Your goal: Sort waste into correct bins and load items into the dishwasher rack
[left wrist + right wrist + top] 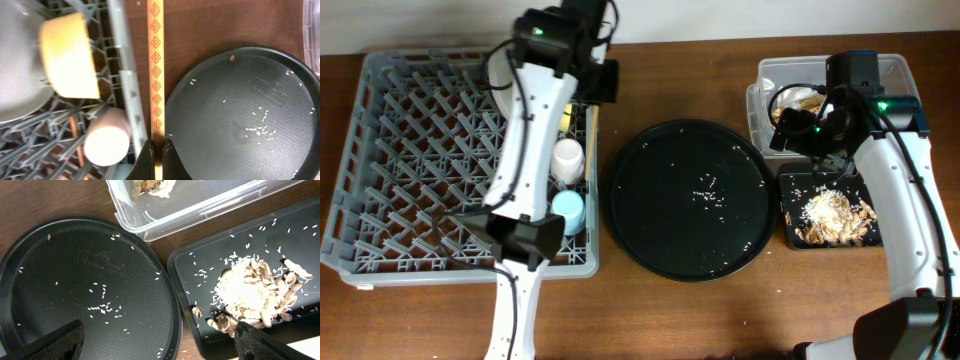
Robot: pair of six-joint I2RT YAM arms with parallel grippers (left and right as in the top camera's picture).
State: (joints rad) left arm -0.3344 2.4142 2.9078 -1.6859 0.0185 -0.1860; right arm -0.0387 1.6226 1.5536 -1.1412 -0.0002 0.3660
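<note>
My left gripper (157,150) is shut on a thin wooden chopstick (156,65) with a carved pattern, held between the dishwasher rack's right wall (122,60) and the round black tray. In the overhead view it (598,85) is above the rack's (380,150) far right corner. The rack holds a yellow bowl (70,55), a pale plate (15,75), a white cup (105,140) and a blue cup (568,210). My right gripper (160,347) is open and empty above the black bin tray (190,280) with food scraps (250,290). The clear tub (200,205) holds crumpled paper (798,100).
A round black tray (690,200) with scattered rice grains lies between the rack and the bins. It also shows in the right wrist view (75,280). The left arm stretches over the rack's right side.
</note>
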